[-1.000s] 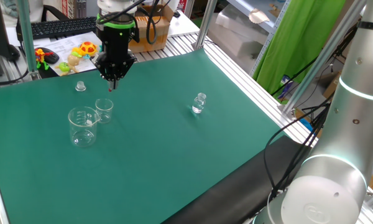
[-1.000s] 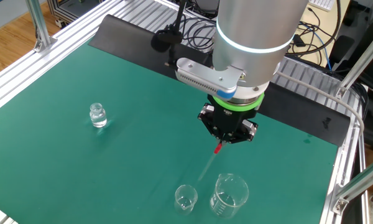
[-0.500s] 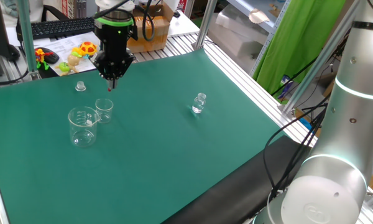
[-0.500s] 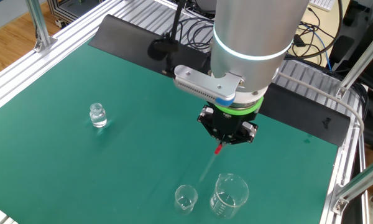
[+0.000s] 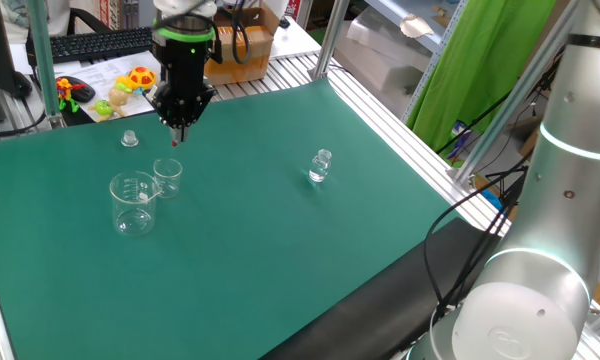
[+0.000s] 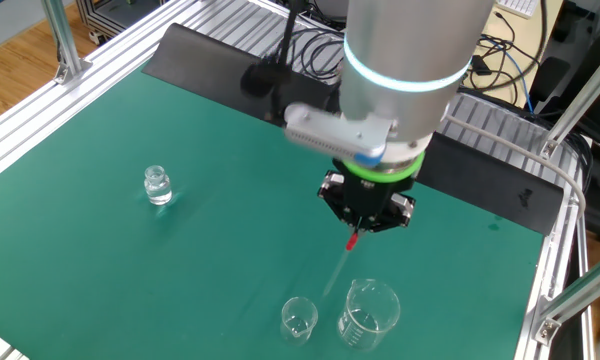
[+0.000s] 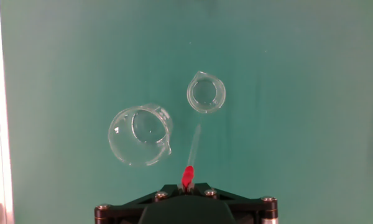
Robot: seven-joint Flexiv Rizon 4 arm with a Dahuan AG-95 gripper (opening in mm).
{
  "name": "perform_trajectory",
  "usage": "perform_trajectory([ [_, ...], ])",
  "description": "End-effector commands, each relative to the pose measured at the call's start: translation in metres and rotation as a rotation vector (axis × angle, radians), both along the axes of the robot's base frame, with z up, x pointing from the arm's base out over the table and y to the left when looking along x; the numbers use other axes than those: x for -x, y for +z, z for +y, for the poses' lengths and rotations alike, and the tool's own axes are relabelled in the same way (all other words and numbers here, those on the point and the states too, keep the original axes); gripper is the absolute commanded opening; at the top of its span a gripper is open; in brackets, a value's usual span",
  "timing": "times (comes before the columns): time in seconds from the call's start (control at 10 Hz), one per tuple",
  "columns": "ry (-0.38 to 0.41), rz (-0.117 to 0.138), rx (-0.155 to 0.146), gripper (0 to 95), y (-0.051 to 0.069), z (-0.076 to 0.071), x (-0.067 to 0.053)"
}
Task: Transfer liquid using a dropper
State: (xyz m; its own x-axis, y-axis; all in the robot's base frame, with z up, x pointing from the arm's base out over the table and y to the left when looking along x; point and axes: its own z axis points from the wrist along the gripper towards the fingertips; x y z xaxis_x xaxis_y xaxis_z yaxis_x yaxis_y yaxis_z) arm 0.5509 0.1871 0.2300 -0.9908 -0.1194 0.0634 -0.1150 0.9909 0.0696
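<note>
My gripper [image 5: 177, 132] [image 6: 356, 232] [image 7: 187, 185] is shut on the red end of the dropper [image 7: 191, 162] [image 6: 346, 253] [image 5: 175, 141], whose clear stem hangs down from it. It hovers above the green mat, just short of the small beaker [image 7: 206, 93] [image 5: 167, 177] [image 6: 299, 318]. The large beaker [image 7: 140, 134] [image 5: 133, 202] [image 6: 367, 312] stands right beside the small one. In the hand view the dropper's tip ends close to the small beaker's rim, outside it.
A small clear vial [image 5: 320, 165] [image 6: 157, 185] stands apart on the mat. A small clear cap [image 5: 129, 138] lies near the mat's far edge. Toys [image 5: 138, 80] and a keyboard [image 5: 100, 42] sit beyond the mat. Aluminium rails [image 6: 60, 110] frame the table.
The gripper with the dropper has not moved. The beakers and vial have not moved.
</note>
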Motion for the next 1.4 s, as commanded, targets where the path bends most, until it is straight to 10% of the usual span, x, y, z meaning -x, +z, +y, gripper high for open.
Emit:
perform_trajectory([
  [0.1,-0.016,0.004,0.003,0.0,0.000,0.000,0.000],
  [0.6,-0.026,0.032,0.008,0.0,0.015,0.011,-0.021],
  [1.4,-0.014,0.044,0.012,0.0,0.006,0.002,-0.039],
])
